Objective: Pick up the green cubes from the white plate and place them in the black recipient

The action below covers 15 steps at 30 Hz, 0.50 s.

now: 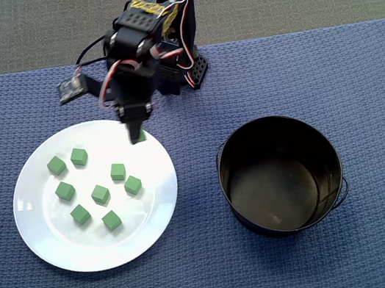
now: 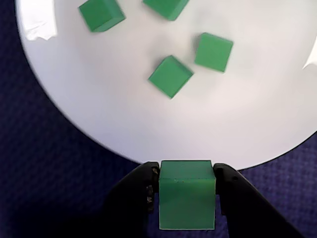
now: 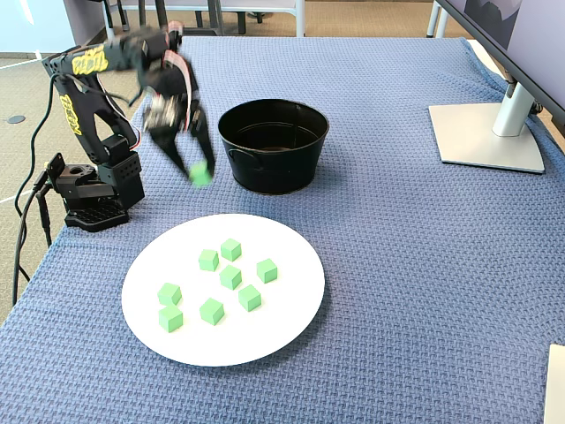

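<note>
The gripper (image 2: 186, 198) is clamping one green cube (image 2: 187, 193) squarely between its two dark fingers, and in the fixed view the cube (image 3: 201, 174) is hanging clear of the white plate (image 3: 282, 318), above its far rim on the side nearest the black recipient (image 3: 274, 141). Eight green cubes (image 1: 100, 194) are lying loose in the plate's shallow centre; the recipient appears to be holding none.

The step in hand looks to be the carry. To do it well, the arm should be keeping the cube high enough to clear the recipient's tall wall, swinging until the cube is over the open mouth, and only then parting the fingers. The grip should be staying firm; the cube faces are flat and matte, so they are seating well against the pads.

The plate is glossy, round and wide-rimmed. The recipient is round, shiny black metal with a thin wire handle. Both are resting on a blue woven cloth (image 1: 361, 84).
</note>
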Available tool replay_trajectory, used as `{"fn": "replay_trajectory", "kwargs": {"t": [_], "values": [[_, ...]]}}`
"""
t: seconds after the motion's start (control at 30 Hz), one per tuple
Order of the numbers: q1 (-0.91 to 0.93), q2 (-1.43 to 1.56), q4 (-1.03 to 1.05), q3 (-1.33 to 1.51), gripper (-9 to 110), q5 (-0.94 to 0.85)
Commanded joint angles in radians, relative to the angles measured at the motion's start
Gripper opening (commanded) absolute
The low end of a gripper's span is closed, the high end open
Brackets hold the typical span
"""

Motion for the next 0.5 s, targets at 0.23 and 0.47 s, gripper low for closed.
{"fn": "replay_trajectory", "kwargs": {"t": [0.23, 0.47], "values": [[-0.414, -0.322, 0.184, -0.667, 0, 0.345], [-0.635, -0.531, 0.155, -0.779, 0, 0.433]]}}
